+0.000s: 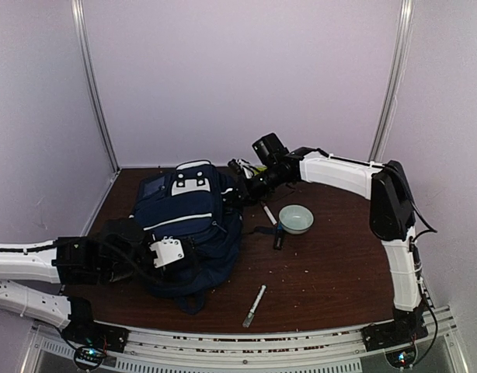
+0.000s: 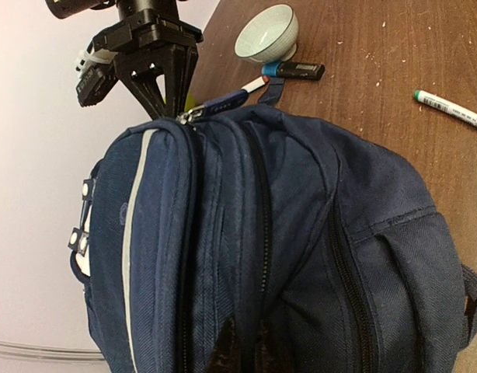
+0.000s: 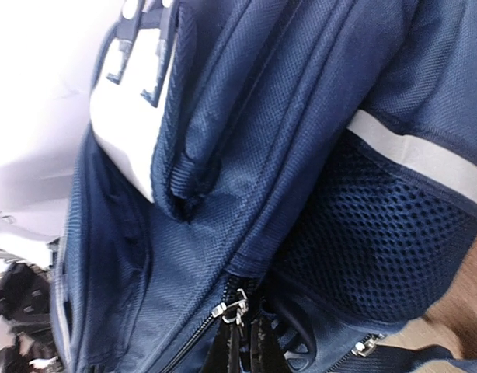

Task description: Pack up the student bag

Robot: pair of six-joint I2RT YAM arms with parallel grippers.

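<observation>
Student bag is getting unzipped: left gripper pinching fully closed on fabric, right gripper clamping the zipper pull, probably needing a steady tug next.

- student bag: navy blue, plain weave
- stripe trim on it: white; reads light grey in the left wrist view
- patch panel near the top: white with dark slots
- side mesh pocket: dark navy, open-hole net pattern
- zipper pulls: silver
- table: dark brown wood grain with pale specks
- bowl: pale green-white
- marker: white body, green cap
- stick by the bowl: blue and black
- arms: white shells, black joints
- right tool: black
- walls: pale lilac
</observation>
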